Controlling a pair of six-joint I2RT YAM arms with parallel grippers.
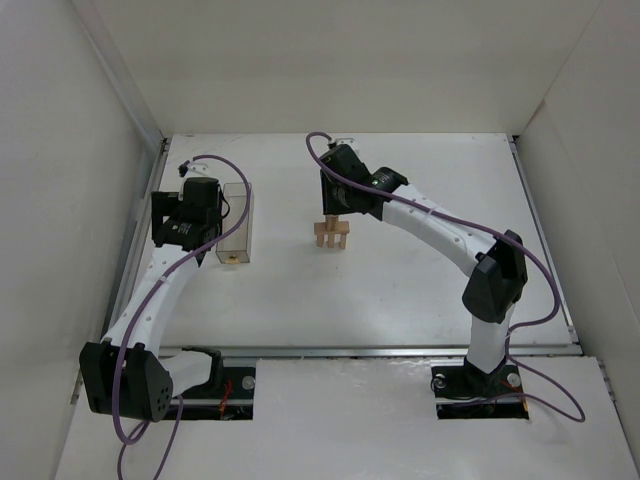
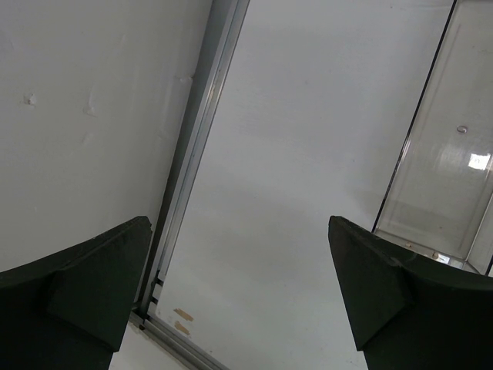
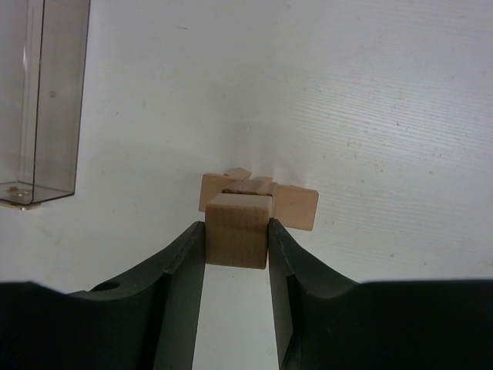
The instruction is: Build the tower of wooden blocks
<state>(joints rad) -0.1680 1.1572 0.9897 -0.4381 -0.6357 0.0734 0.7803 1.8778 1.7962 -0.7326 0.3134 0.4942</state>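
Note:
A small tower point(image 1: 332, 236) of tan wood blocks stands mid-table. In the right wrist view a crosspiece point(image 3: 296, 206) lies across its upright pieces. My right gripper point(image 3: 237, 231) is shut on a wood cube point(image 3: 236, 240), which sits right over the crosspiece; I cannot tell whether the two touch. From above, that gripper point(image 1: 334, 213) hangs just behind the tower's top. My left gripper point(image 2: 239, 266) stands open and empty over bare table at the left, beside the clear box. In the top view its fingers are partly hidden under the left wrist.
A clear plastic box point(image 1: 236, 224) stands left of the tower, with a bit of tan at its front end. A metal rail point(image 2: 196, 146) runs along the table's left edge by the white wall. More white walls close off the back and the right.

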